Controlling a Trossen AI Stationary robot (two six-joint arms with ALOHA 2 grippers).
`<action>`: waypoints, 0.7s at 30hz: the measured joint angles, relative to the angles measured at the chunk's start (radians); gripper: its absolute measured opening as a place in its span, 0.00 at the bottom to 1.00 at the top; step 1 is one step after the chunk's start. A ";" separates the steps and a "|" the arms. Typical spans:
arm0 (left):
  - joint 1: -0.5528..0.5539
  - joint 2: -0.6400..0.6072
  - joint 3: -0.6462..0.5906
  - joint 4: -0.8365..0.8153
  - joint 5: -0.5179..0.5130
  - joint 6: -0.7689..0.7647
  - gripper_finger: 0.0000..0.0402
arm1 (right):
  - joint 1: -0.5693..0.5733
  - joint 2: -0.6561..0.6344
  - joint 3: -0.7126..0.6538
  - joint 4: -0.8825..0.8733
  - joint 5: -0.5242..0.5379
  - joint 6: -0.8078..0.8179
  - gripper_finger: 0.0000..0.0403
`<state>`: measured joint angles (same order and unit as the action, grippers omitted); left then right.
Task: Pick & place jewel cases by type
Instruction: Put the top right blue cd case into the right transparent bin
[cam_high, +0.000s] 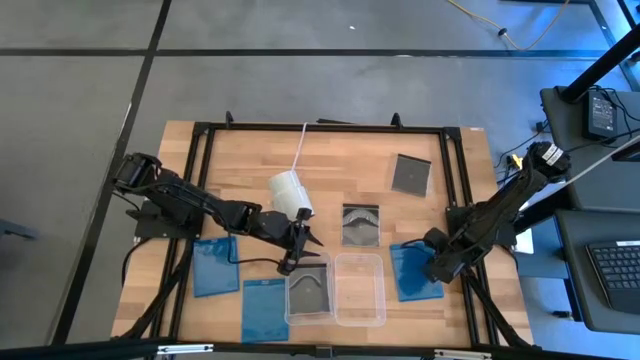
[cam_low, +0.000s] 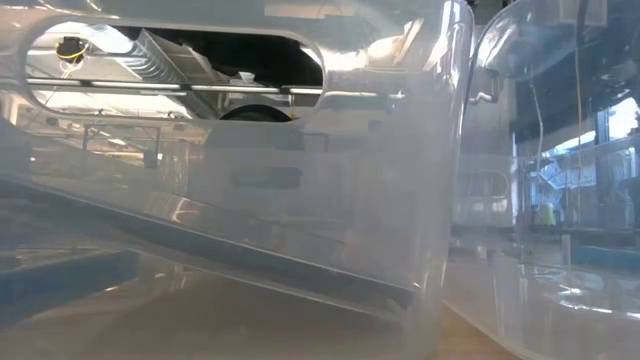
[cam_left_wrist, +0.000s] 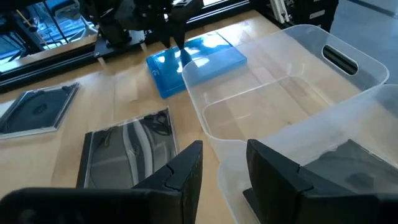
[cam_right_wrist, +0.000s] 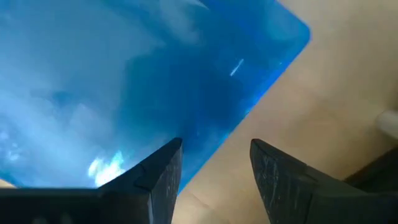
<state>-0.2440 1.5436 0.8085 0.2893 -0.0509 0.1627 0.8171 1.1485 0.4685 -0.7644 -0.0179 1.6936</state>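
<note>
The right gripper (cam_high: 437, 270) is positioned low over a translucent blue jewel case (cam_high: 415, 272) at the table's right front, just beside the empty clear tray (cam_high: 360, 290). In the right wrist view the fingers are spread, with the blue case's edge (cam_right_wrist: 124, 81) lying beneath them; nothing is gripped. The left gripper (cam_high: 296, 252) is held above the rim of the left tray (cam_high: 308, 290), its fingers parted and empty.

One grey case (cam_high: 309, 290) is seen lying tilted inside the left tray. A second grey case (cam_high: 361, 224) and a dark one (cam_high: 411, 174) lie flat on the wood, well apart. Two further blue cases (cam_high: 215, 266) (cam_high: 264, 309) lie at the left front, near each other.

The cases are judged to be light, rigid and brittle, with smooth glossy faces that are likely to slip. A flat case offers no raised surface; a hold is best taken across two opposite edges, or one edge is tipped up first. Excess squeeze may crack the thin plastic. The trays are thin-walled, rounded and clear. The table (cam_high: 330, 150) is matt planked wood.
</note>
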 joint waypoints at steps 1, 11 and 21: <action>0.000 0.000 0.000 0.000 0.000 0.000 0.30 | 0.000 -0.002 -0.009 0.009 0.001 0.000 0.48; 0.023 0.000 0.000 0.000 0.000 0.000 0.30 | -0.002 -0.001 -0.030 -0.008 0.145 -0.032 0.48; 0.046 -0.001 0.000 0.000 -0.001 -0.002 0.31 | -0.099 0.002 -0.034 -0.044 0.332 -0.028 0.48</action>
<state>-0.1982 1.5429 0.8085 0.2890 -0.0517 0.1608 0.7180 1.1507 0.4343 -0.8087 0.3141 1.6652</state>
